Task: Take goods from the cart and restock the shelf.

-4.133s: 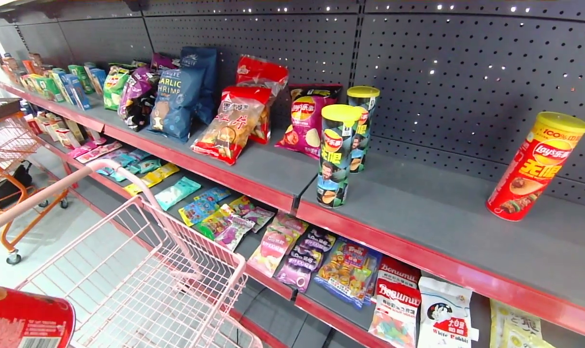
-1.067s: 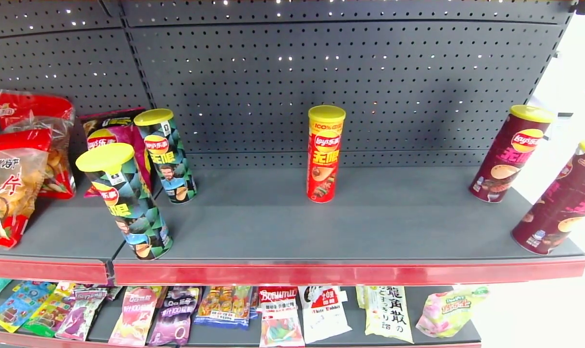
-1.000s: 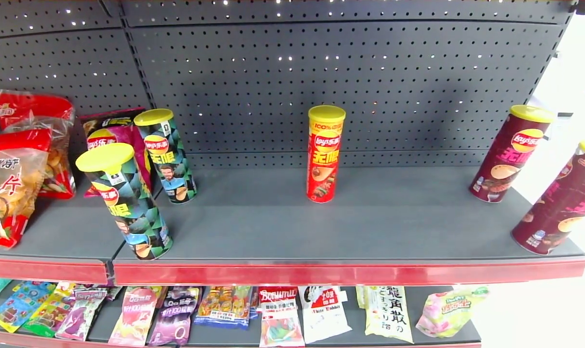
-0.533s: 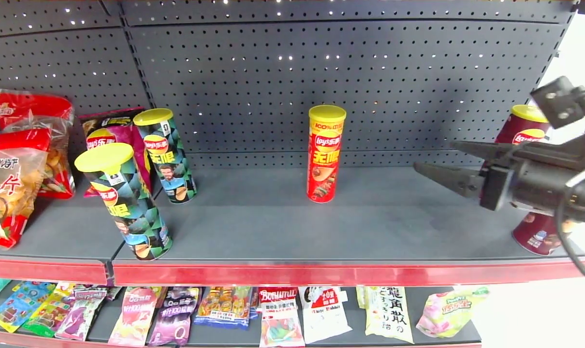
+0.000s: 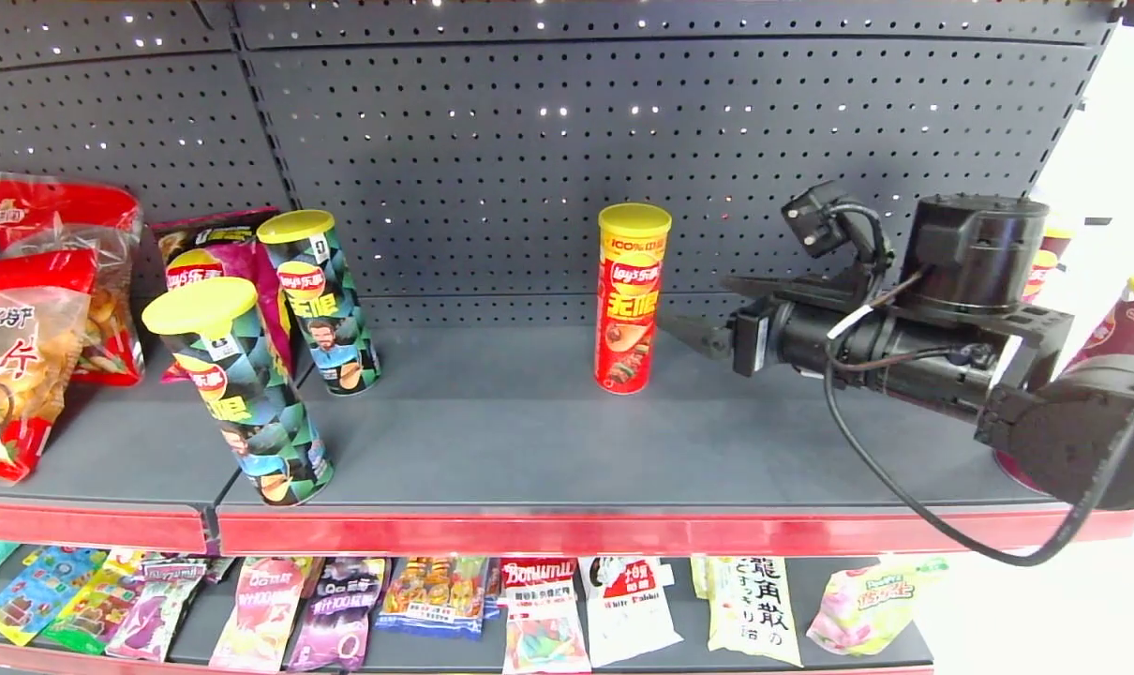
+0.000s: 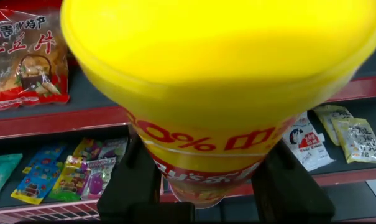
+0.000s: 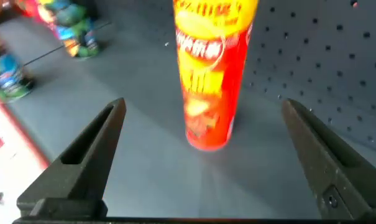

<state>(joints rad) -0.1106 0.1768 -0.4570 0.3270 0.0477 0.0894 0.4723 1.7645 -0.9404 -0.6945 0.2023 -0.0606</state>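
Observation:
A red chip can with a yellow lid stands upright mid-shelf on the grey shelf. My right gripper hangs open just right of it, fingertips a short gap from the can and pointing at it. In the right wrist view that can stands ahead between the two spread fingers, untouched, with my right gripper open. My left gripper is shut on a second red chip can, whose yellow lid faces the camera, held out in front of the shelves.
Two green-black cans stand at the shelf's left, with snack bags beyond them. Maroon cans at the right end are partly hidden behind my right arm. Candy packets lie on the lower shelf. Pegboard backs the shelf.
The head view swung from the cart to the shelf. In the last second my right arm came in from the right and moved left to the standing red can.

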